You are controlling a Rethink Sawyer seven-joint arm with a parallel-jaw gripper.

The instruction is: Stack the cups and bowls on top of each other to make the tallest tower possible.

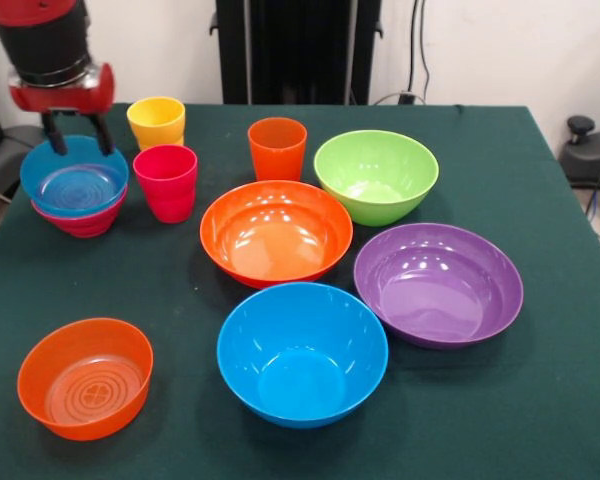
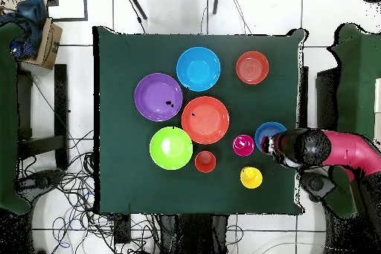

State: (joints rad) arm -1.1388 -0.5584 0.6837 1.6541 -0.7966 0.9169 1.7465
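Dark green cloth covers the counter (image 1: 540, 420), which stands before a pale wall with cables hanging down it. At the front view's upper left, the red and black arm (image 1: 50, 50) comes down over a small see-through blue bowl (image 1: 73, 178) that sits nested inside a small magenta bowl (image 1: 80, 222), the only stack on the cloth. The claw (image 1: 78, 135) hangs just above the far rim of that blue bowl, its two dark fingers (image 1: 53, 133) held apart and gripping nothing.

Just beside the pair stands a red-pink cup (image 1: 166, 182), upright, with a yellow cup (image 1: 156, 122) right behind it. An orange cup (image 1: 277, 148) stands apart from them toward the middle, between the yellow cup and a lime green bowl (image 1: 376, 176). A large orange bowl (image 1: 276, 232) sits at the centre, its rim close to the green bowl's and to that of a purple bowl (image 1: 438, 284) on the right. A large blue bowl (image 1: 302, 354) rests at the near edge in front of the orange one. A small see-through orange bowl (image 1: 85, 378) sits alone at the near left corner, well apart from the rest. All bowls and cups stand mouth up.

From overhead, the arm reaches in from the counter's side, hiding part of the blue and magenta pair.
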